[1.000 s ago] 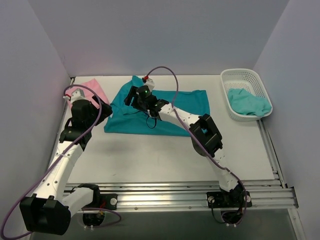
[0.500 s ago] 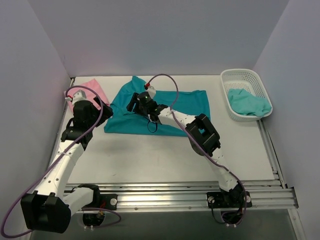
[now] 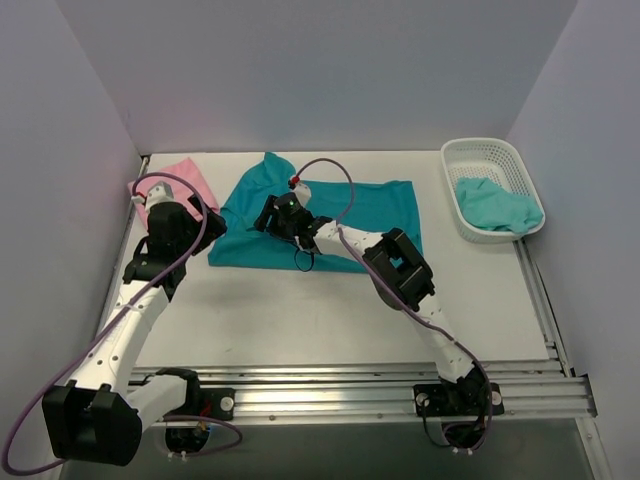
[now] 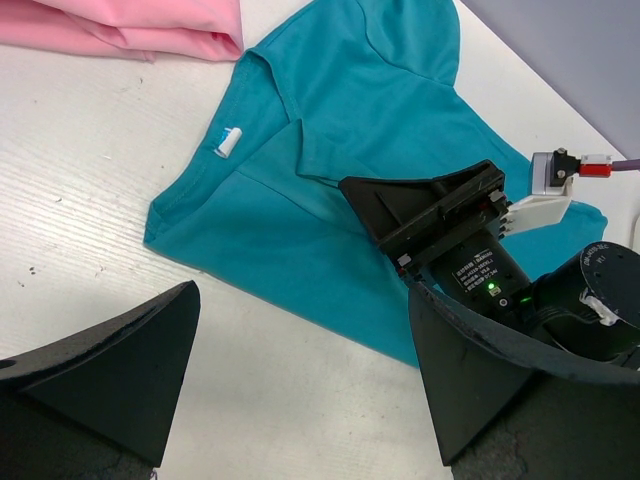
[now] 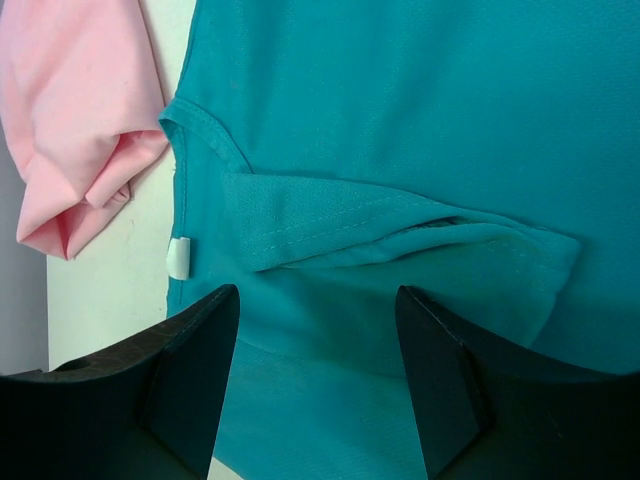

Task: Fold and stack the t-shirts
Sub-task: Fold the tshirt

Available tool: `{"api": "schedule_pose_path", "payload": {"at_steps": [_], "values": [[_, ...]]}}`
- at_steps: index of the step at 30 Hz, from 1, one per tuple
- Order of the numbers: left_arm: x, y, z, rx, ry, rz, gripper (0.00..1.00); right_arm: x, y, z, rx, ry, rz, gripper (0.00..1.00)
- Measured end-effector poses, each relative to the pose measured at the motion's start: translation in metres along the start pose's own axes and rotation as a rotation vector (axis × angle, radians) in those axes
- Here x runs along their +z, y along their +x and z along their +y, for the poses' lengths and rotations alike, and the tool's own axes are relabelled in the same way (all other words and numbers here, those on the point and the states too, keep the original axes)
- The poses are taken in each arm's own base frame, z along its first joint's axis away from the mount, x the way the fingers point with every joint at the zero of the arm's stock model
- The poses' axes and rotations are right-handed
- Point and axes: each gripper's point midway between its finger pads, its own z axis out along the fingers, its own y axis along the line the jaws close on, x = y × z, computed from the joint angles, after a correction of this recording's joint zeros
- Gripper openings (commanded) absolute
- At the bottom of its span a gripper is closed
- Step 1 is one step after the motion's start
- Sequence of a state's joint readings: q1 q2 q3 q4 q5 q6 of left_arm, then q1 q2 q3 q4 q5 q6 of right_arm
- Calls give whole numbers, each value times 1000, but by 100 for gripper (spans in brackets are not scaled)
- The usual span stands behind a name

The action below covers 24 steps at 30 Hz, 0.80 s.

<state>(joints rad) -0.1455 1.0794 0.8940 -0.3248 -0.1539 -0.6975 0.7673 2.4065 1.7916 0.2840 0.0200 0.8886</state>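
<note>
Teal cotton takes up the middle of the table (image 3: 300,310): the deep teal t-shirt (image 3: 370,215) lies spread nearly flat, collar to the left. One sleeve (image 5: 400,235) is turned in over the body, and I'd judge that to be the only fold made in it so far. The right tool (image 5: 318,300) hangs just above that sleeve near the collar, its jaws apart and nothing pinched between them. The left tool (image 4: 300,300) hovers off the shirt's left edge, spread wide and empty.

At the far left corner the pale pink t-shirt (image 3: 190,180) looks folded into a small bundle, so it probably counts as done. The aqua-green t-shirt (image 3: 495,205) sits crumpled in the white basket (image 3: 470,150) at the right, not yet folded. By my reckoning that is one of three shirts finished, one just begun and one untouched, with no stacking done.

As for writing, a small white tag (image 5: 180,258) at the teal collar shows blank. A sticker (image 4: 470,272) on the right tool's body carries print too small to read.
</note>
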Motion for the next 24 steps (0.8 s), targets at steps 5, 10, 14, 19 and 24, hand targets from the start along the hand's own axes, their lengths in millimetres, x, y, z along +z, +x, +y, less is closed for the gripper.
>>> {"api": "schedule_pose_path", "payload": {"at_steps": [5, 10, 14, 19, 24], "values": [[0, 0, 0, 2, 0, 0, 94, 4, 0, 2, 5, -15, -8, 60], [1, 1, 0, 3, -1, 2, 94, 13, -2, 7, 13, -34, -20, 59], [2, 1, 1, 4, -4, 4, 94, 19, -4, 12, 22, -47, -27, 59], [3, 1, 1, 6, -5, 3, 94, 27, -5, 19, 29, -74, -26, 59], [3, 0, 2, 8, -8, -1, 94, 36, -11, 20, 42, -91, -35, 59]]}}
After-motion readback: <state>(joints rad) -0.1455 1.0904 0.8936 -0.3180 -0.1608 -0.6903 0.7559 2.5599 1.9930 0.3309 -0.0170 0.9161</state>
